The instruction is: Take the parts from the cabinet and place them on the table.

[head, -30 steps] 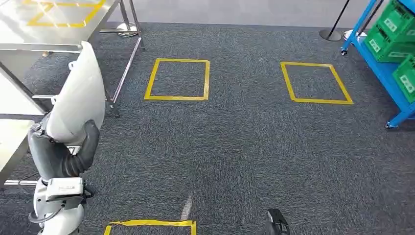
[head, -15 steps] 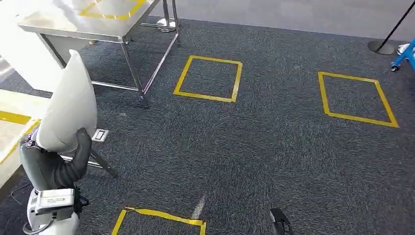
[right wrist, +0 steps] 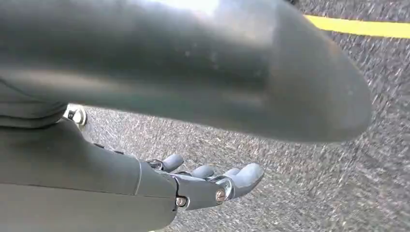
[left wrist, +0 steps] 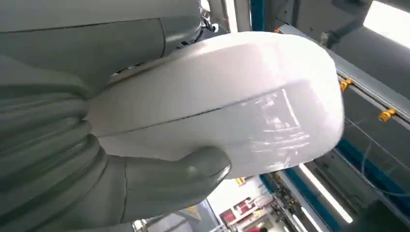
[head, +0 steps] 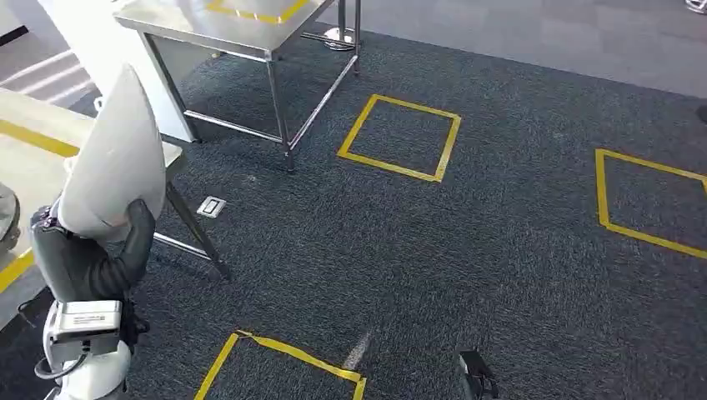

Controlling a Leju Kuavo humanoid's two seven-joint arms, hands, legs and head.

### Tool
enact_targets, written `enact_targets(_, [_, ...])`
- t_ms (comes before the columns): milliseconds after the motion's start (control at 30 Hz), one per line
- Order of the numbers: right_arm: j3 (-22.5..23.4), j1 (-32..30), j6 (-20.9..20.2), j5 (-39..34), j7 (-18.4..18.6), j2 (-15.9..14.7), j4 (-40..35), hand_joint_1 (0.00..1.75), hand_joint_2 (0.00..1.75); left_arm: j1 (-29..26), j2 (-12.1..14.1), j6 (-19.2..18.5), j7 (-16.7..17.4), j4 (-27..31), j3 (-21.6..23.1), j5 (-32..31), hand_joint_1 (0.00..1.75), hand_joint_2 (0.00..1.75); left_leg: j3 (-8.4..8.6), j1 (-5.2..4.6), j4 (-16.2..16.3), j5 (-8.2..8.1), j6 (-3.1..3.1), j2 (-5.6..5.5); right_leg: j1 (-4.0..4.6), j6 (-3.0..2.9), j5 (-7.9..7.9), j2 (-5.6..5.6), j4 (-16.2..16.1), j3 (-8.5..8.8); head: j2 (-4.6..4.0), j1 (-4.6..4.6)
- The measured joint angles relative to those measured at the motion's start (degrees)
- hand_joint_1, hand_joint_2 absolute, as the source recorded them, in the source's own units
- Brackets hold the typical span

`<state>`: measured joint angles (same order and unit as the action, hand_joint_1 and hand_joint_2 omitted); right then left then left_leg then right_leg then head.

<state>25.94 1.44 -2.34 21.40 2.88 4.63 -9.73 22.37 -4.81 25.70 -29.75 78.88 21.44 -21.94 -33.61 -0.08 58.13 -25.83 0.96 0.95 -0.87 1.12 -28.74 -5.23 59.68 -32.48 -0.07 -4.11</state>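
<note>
My left hand (head: 93,268) grips a large white rounded part (head: 117,162) and holds it upright at the left of the head view. In the left wrist view the same white part (left wrist: 227,92) is glossy and smooth, with the thick grey thumb (left wrist: 186,169) pressed against its edge. My right hand (right wrist: 203,186) hangs above the dark carpet, its fingers stretched out and apart with nothing in them. A steel table (head: 242,25) with yellow tape on its top stands at the upper left.
A second pale tabletop (head: 33,154) with a yellow stripe lies right behind the held part, its legs slanting to the carpet. Yellow tape squares (head: 400,137) mark the dark carpet, one more at the right (head: 646,200) and one near my feet (head: 283,367).
The whole picture has shifted as the camera turned: the tables have come further into view and the blue rack with green crates has gone out. The left hand still holds the white part.
</note>
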Motion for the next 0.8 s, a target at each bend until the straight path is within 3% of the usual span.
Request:
enact_targets(33, [0.3,0.0,0.1,-0.5,-0.1,0.1,0.0,0.00,0.00,0.5,-0.3,-0.4,-0.3,-0.2,0.0,0.4,1.75,1.75,-0.14,0.19,0.0,0.13,0.26,-0.46,0.00,0.19,-1.76,2.53,2.5,-1.21,0.00,0.00])
enact_targets(67, [0.7,-0.1,0.4,-1.1,-0.1,0.1,0.0,0.00,0.00,1.1,-0.6,-1.2,-0.5,-0.6,0.0,0.6,1.75,1.75,-0.29,0.25,0.0,0.22,0.44,-1.01,-0.08,0.42,-3.89,4.00,6.6,-3.16,0.00,-0.31])
enact_targets(133, [1.3,-0.4,0.7,-1.7,-0.1,0.1,0.0,0.00,0.00,1.8,-1.3,-1.9,-0.6,-1.6,0.1,1.0,1.75,1.75,-0.59,0.24,0.1,0.31,0.55,-2.53,-0.11,0.73,-7.30,4.85,15.6,-7.81,0.00,-0.65])
enact_targets(167, [1.7,-0.4,0.7,-2.0,-0.1,0.1,0.0,0.00,0.00,2.0,-1.5,-2.1,-0.6,-2.2,0.1,1.0,1.75,1.75,-0.65,0.25,0.2,0.35,0.49,-3.30,-0.12,0.72,-6.96,4.88,17.1,-8.84,0.00,-0.72])
enact_targets(200, [1.9,-0.4,0.7,-2.1,-0.1,0.1,0.0,0.00,0.00,2.2,-1.6,-2.2,-0.7,-2.8,0.2,1.1,1.75,1.75,-0.65,0.25,0.3,0.35,0.48,-3.94,-0.16,0.68,-5.33,4.90,15.6,-8.34,0.00,-0.72])
enact_targets(267, [2.1,-0.4,0.9,-2.1,0.1,0.2,0.0,0.00,0.00,3.0,-2.3,-2.0,-1.2,-3.6,0.7,1.1,1.75,1.75,-0.67,0.40,0.7,0.31,0.20,-5.49,-0.42,0.61,0.20,5.74,6.0,-3.86,0.00,-0.72])
enact_targets(300, [2.1,-0.4,1.0,-1.9,0.1,0.3,0.0,0.00,0.00,3.3,-2.7,-1.5,-1.4,-3.8,0.9,1.0,1.75,1.75,-0.77,0.44,0.9,0.20,-0.14,-6.11,-0.74,0.63,2.01,7.89,0.7,-1.42,0.00,-0.76])
enact_targets(333, [2.1,-0.4,1.0,-1.5,0.1,0.5,0.0,0.00,0.00,3.6,-3.0,-0.9,-1.5,-4.0,1.0,0.9,1.75,1.75,-1.17,0.16,1.1,0.20,-0.67,-6.59,-0.88,0.70,0.87,10.46,-0.3,-0.96,0.00,-0.74])
enact_targets(433, [2.1,-0.4,1.2,-1.0,0.2,1.1,0.0,0.00,0.00,3.6,-3.1,-0.3,-1.4,-4.5,1.1,0.7,1.75,1.75,-1.43,0.49,0.5,0.81,-1.86,-8.23,-0.34,-0.37,1.24,8.51,-0.3,-1.08,0.00,-0.75])
enact_targets(467, [2.1,-0.4,1.2,-1.0,0.1,1.2,0.0,0.00,0.00,3.6,-3.0,-0.1,-1.4,-4.5,1.1,0.6,1.75,1.75,-1.70,0.45,0.3,1.02,-2.30,-8.87,-0.52,-0.86,1.45,7.79,-0.5,-0.94,0.00,-0.70])
enact_targets(500, [2.1,-0.3,1.2,-1.0,0.1,1.4,0.0,0.00,0.00,3.5,-2.9,0.0,-1.5,-4.5,1.1,0.6,1.75,1.75,-1.92,0.46,1.0,0.59,-2.43,-7.18,-0.80,-1.35,1.75,6.86,-0.9,-0.79,0.00,-0.70])
enact_targets(533, [2.1,-0.3,1.2,-1.0,0.0,1.4,0.0,0.00,0.00,3.7,-2.8,0.0,-1.4,-4.5,1.1,0.5,1.75,1.75,-2.92,0.08,3.1,-1.05,-2.67,-3.66,-0.65,-1.71,1.73,6.36,-1.1,-0.74,0.00,-0.30])
enact_targets(567, [2.1,-0.4,1.2,-1.0,0.1,1.5,0.0,0.00,0.00,3.7,-2.8,0.0,-1.5,-4.7,1.1,0.5,1.75,1.75,-4.65,0.14,6.8,-3.29,-2.83,-2.14,-0.46,-2.11,1.65,5.64,-1.0,-0.76,0.00,0.09])
enact_targets(633, [2.1,-0.6,1.2,-1.0,0.1,1.6,0.0,0.00,0.00,3.6,-2.8,0.0,-1.4,-4.9,1.2,0.4,1.75,1.75,-8.67,0.26,15.6,-7.29,-3.02,-1.42,-0.27,-2.29,1.54,4.03,-1.0,-0.84,0.00,0.09])
enact_targets(667, [2.1,-0.6,1.2,-1.0,0.1,1.6,0.0,0.00,0.00,3.6,-2.7,0.0,-1.4,-5.1,1.2,0.4,1.75,1.75,-9.81,0.27,18.2,-7.84,-3.08,-1.37,-0.20,-2.33,1.51,3.25,-1.0,-0.87,0.00,0.09])
enact_targets(700, [2.1,-0.6,1.2,-1.0,0.1,1.6,0.0,0.00,0.00,3.6,-2.7,0.0,-1.4,-5.2,1.2,0.4,1.75,1.75,-9.42,0.27,17.9,-7.09,-3.06,-1.29,-0.13,-2.36,1.48,2.49,-1.0,-0.83,0.00,0.09])
enact_targets(733, [2.1,-0.5,1.2,-1.0,0.1,1.6,0.0,0.00,0.00,3.6,-2.7,0.0,-1.4,-5.3,1.2,0.4,1.75,1.75,-7.56,0.25,14.5,-5.01,-2.90,-1.13,-0.05,-2.34,1.41,1.80,-0.9,-0.76,0.00,0.07])
enact_targets(767, [2.1,-0.4,1.2,-1.0,0.1,1.7,0.0,0.00,0.00,3.6,-2.7,0.0,-1.4,-5.3,1.2,0.4,1.75,1.75,-4.88,0.21,9.7,-2.67,-2.64,-0.69,0.01,-2.30,1.30,1.18,-0.9,-0.63,0.00,0.09])
enact_targets(800, [2.1,-0.4,1.2,-1.0,0.1,1.7,0.0,0.00,0.00,3.7,-2.7,0.0,-1.4,-5.3,1.2,0.4,1.75,1.75,-1.89,0.08,4.4,-0.59,-2.20,0.62,0.07,-2.12,1.13,0.64,-0.8,-0.38,0.00,0.07])
